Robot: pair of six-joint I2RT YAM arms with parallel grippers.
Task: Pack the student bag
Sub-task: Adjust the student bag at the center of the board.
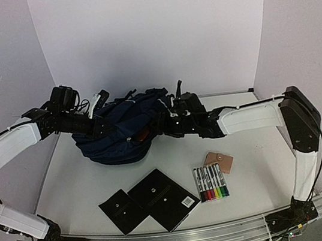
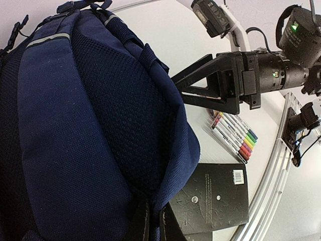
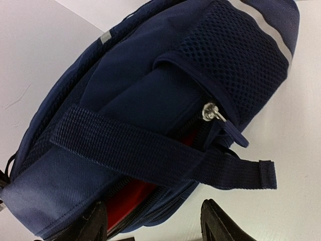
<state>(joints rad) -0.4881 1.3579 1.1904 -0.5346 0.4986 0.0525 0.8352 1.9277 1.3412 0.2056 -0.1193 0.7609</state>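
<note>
Navy student bag (image 1: 113, 143) — left jaws seemingly pinch it, right jaws open.

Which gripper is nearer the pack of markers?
Right. The right gripper is at the student bag's right end, just behind the markers; the left gripper holds the bag's left end, farther away.

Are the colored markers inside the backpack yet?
No, the pack of markers lies on the table in front of the navy backpack, not inside it.
</note>
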